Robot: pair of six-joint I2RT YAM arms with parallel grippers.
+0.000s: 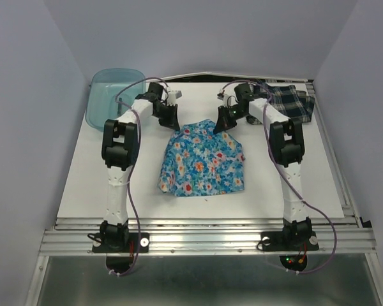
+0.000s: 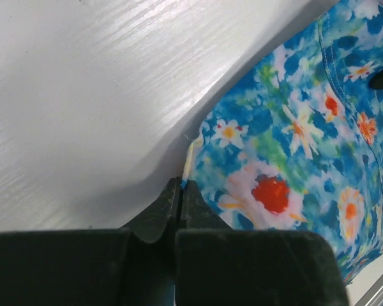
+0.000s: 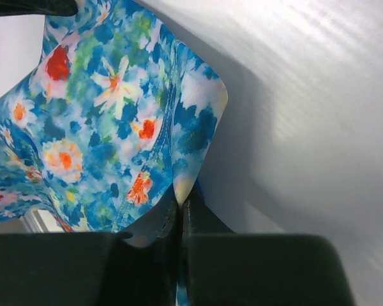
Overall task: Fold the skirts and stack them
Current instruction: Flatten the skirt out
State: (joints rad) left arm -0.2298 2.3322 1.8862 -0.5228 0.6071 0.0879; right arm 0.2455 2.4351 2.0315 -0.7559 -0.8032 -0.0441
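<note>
A bright blue flowered skirt (image 1: pixel 204 160) lies spread in the middle of the white table. My left gripper (image 1: pixel 170 119) is at its far left corner, shut on the skirt's edge (image 2: pixel 193 167). At the far right corner my right gripper (image 1: pixel 222 123) is shut on a fold of the same flowered skirt (image 3: pixel 185 185), which rises out of its jaws. The navy-and-white plaid skirt (image 1: pixel 292 102) lies crumpled at the far right of the table, behind the right arm.
A translucent teal bin (image 1: pixel 113 95) stands at the far left corner. The white table (image 1: pixel 89 185) has a metal rail along its near edge, and grey walls close in on both sides.
</note>
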